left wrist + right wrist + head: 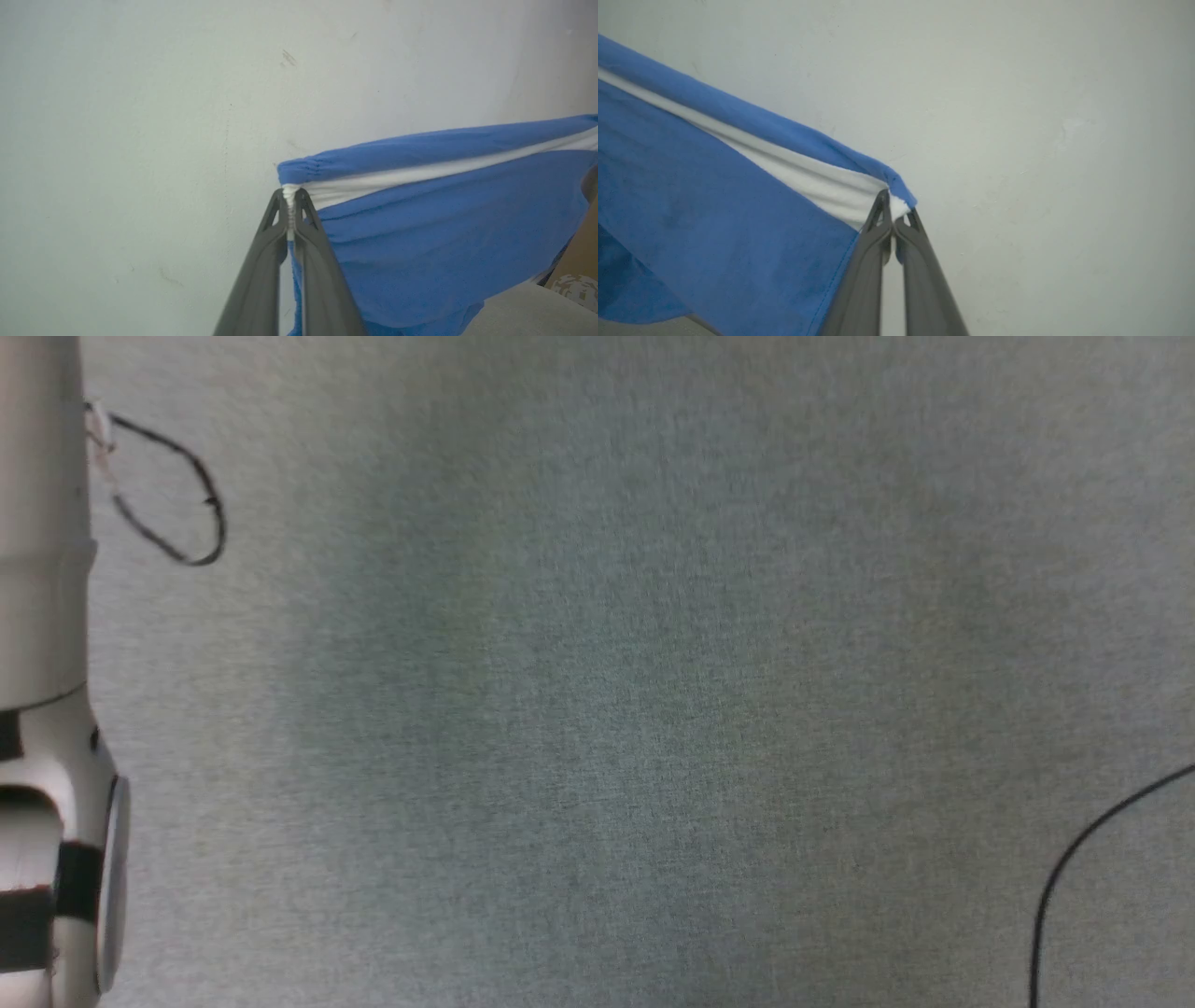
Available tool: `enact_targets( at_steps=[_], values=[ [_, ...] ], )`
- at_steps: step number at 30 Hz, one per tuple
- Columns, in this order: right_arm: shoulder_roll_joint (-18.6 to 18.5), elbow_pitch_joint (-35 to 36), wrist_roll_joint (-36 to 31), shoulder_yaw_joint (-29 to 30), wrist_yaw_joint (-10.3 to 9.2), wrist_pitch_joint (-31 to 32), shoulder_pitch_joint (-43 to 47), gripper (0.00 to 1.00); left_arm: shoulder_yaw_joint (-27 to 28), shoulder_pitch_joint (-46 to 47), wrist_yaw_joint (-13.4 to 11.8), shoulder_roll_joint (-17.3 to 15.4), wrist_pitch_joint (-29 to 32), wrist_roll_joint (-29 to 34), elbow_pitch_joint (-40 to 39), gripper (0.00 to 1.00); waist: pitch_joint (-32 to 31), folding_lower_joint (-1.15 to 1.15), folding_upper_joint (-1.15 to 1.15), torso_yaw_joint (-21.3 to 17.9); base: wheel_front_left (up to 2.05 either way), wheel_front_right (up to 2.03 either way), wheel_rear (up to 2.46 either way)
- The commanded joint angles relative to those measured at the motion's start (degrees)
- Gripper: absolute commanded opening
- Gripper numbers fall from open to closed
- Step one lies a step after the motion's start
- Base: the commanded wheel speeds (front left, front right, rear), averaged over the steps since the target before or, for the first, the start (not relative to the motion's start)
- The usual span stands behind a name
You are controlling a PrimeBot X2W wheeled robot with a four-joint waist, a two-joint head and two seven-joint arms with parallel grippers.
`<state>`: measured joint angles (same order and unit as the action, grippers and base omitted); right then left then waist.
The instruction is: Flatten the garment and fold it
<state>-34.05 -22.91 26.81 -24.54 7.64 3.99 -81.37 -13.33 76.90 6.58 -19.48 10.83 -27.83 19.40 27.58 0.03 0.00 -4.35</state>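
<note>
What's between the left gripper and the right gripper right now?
The garment. The left gripper pinches one white-striped corner in the left wrist view, the right gripper another in the right wrist view; the blue fabric spans away from each.

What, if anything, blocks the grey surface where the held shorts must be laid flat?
Nothing visible does: the grey surface is bare mid-view; a black cable crosses its lower right corner, a pale forearm its left edge.
</note>
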Motion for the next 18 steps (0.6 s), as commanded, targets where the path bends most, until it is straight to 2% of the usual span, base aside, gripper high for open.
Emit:
enact_targets(
  at_steps=[1, 5, 9, 13, 18],
  values=[
    [0.44, -2.00, -0.36, -0.55, -0.15, -0.89, -0.95, 0.00, 0.42, 0.90, 0.03, 0.23, -1.65, 0.28, 2.08, 0.00, 5.58, -0.03, 0.00, -2.02, 0.00, 0.00, 0.00],
    [1.94, -6.68, -0.39, -2.91, -0.15, -3.93, -1.53, 0.00, -0.40, 0.88, 0.12, 1.53, -6.24, 0.98, 7.65, 0.00, 6.43, -0.03, 0.00, -1.59, 0.00, 0.00, 0.00],
    [1.45, -8.84, -0.38, -7.04, -0.15, -6.85, 1.91, 0.00, -3.22, -2.39, 0.34, 3.20, -9.63, 2.02, 11.66, 0.00, 5.82, -0.03, 0.00, -0.18, 0.00, 0.00, 0.00],
    [0.63, -10.23, 1.40, -10.59, -0.15, -9.52, 8.94, 0.00, -7.13, -8.98, 0.56, 3.75, -12.38, 3.54, 13.59, 0.00, 3.21, -0.03, 0.00, 0.72, 0.00, 0.00, 0.00],
    [0.62, -11.20, 3.95, -14.17, -0.15, -12.85, 21.29, 0.00, -9.70, -22.41, 0.32, 4.82, -13.80, 2.35, 13.81, 0.00, -3.27, -0.03, 0.00, 1.48, 0.00, 0.00, 0.00]
  ],
)
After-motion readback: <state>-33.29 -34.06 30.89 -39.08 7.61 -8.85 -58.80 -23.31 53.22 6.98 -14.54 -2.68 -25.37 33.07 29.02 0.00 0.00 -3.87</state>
